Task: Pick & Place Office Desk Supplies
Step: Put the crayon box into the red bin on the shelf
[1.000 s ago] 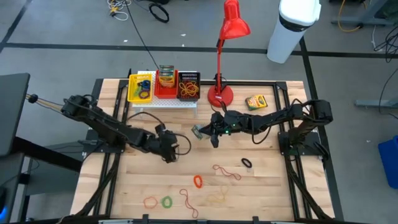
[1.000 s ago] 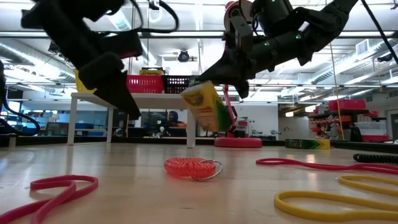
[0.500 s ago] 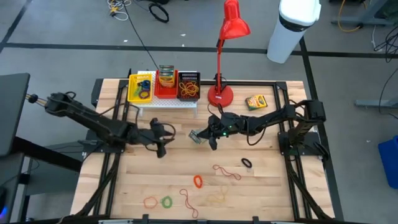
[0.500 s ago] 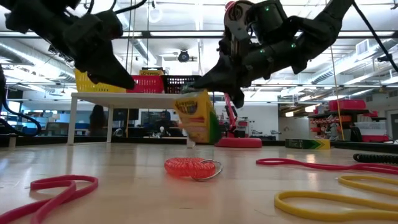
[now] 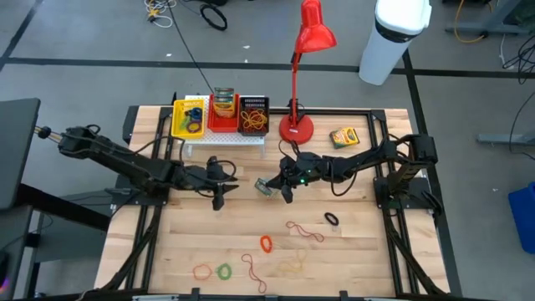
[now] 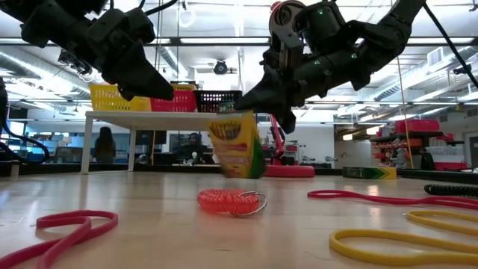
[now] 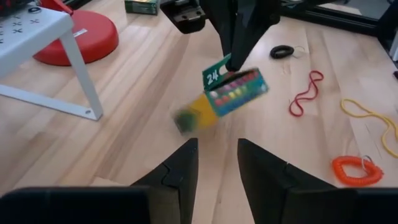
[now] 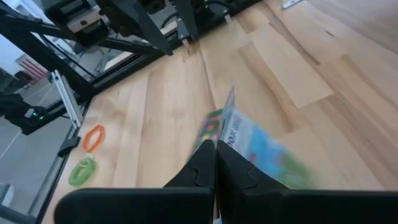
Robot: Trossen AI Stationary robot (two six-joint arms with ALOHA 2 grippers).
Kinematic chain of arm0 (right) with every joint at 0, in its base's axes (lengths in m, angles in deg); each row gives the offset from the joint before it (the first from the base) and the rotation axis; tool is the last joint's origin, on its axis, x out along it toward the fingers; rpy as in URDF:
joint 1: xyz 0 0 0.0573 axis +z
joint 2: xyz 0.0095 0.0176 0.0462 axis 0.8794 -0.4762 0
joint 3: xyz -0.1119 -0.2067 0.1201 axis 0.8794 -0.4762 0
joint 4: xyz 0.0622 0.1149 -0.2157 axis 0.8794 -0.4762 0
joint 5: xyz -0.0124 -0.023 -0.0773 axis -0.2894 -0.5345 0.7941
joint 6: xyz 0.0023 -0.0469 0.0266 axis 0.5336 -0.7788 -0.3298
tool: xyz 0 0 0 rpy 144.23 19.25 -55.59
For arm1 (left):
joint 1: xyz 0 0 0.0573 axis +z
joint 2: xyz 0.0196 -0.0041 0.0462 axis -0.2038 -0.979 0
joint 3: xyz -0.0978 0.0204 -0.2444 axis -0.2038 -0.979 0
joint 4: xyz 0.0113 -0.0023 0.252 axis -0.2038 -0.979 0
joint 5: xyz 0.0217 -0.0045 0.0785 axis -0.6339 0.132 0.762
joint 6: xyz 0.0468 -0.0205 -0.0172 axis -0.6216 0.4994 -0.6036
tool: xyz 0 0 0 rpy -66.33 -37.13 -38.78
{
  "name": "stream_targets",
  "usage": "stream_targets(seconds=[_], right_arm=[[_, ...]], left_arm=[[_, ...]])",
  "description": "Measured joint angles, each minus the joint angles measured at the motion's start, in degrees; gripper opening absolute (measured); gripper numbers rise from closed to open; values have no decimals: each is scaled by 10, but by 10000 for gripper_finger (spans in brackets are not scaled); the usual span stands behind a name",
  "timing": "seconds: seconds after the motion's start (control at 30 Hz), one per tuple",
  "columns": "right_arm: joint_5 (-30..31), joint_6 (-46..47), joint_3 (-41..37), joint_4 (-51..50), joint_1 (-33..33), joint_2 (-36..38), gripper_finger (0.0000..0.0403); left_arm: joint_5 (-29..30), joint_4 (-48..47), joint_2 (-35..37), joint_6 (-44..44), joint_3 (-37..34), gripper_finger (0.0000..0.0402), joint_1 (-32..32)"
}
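Right gripper [image 5: 281, 186] is positioned over the middle of the table [image 5: 368, 251], its fingers pinched on the upper flap of a green-and-yellow crayon box [image 5: 267, 186]; in the low view this crayon box [image 6: 236, 144] hangs tilted beneath the gripper [image 6: 255, 108], and whether its lower edge touches the wood cannot be told. In the right wrist view the fingers [image 8: 202, 167] are pressed together on the box flap [image 8: 229, 118]. Left gripper [image 5: 222, 181] sits just beside the box on its left, fingers parted with nothing between them; the left wrist view shows the two fingers [image 7: 180, 171] spread, aimed at the box [image 7: 224, 99] held by the other arm. A second crayon box [image 5: 343, 137] lies on the table near the right rear, beside the round base of the red desk lamp [image 5: 296, 127]. At the rear left stands the white perforated rack [image 5: 219, 136] carrying a yellow bin [image 5: 189, 118], a red bin [image 5: 223, 113] and a black bin [image 5: 253, 114]. Toward the front of the table lie rubber bands: a black loop [image 5: 332, 219], a red strand [image 5: 305, 232], an orange coiled loop [image 5: 267, 244], a green loop [image 5: 224, 271], an orange loop [image 5: 202, 271], a second red strand [image 5: 252, 271] and a pale yellow loop [image 5: 291, 267]
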Motion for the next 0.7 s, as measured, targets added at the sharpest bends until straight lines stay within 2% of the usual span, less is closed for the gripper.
stream_targets(seconds=[0.2,0.7], right_arm=[[5,-2,-1,-21,-1,0,3],[-9,15,-1,0,0,-1,3]], left_arm=[[-1,0,0,-1,0,119,11],[-12,24,0,-1,0,119,11]])
